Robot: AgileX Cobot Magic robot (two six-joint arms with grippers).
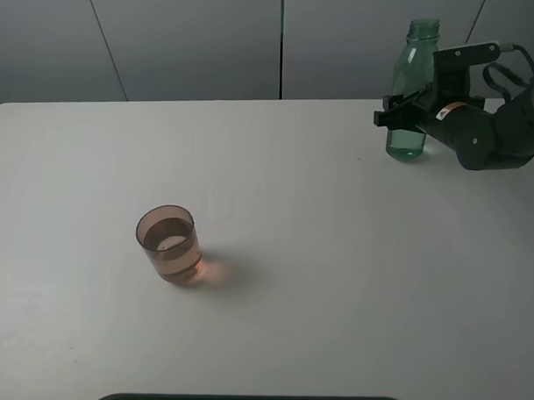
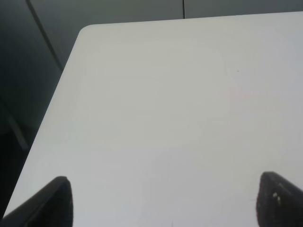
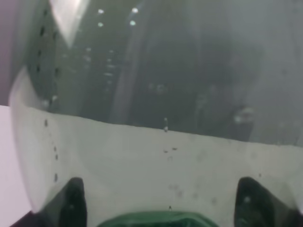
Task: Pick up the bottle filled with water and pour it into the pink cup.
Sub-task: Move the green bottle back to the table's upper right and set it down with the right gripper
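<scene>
The green bottle (image 1: 411, 91) stands at the upper right of the high view, near the back edge of the white counter (image 1: 335, 255). The right gripper (image 1: 400, 119) is pinching the bottle around its lower body. Up close, the bottle fills the right wrist view, with a dark fingertip (image 3: 71, 201) on each side. The pink cup (image 1: 168, 242) stands far off, at the lower left, with some liquid inside. The left gripper (image 2: 165, 203) is spread wide over bare counter, holding nothing.

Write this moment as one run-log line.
right tool: shut on bottle | bottle: upright on table | pink cup: apart, holds liquid
</scene>
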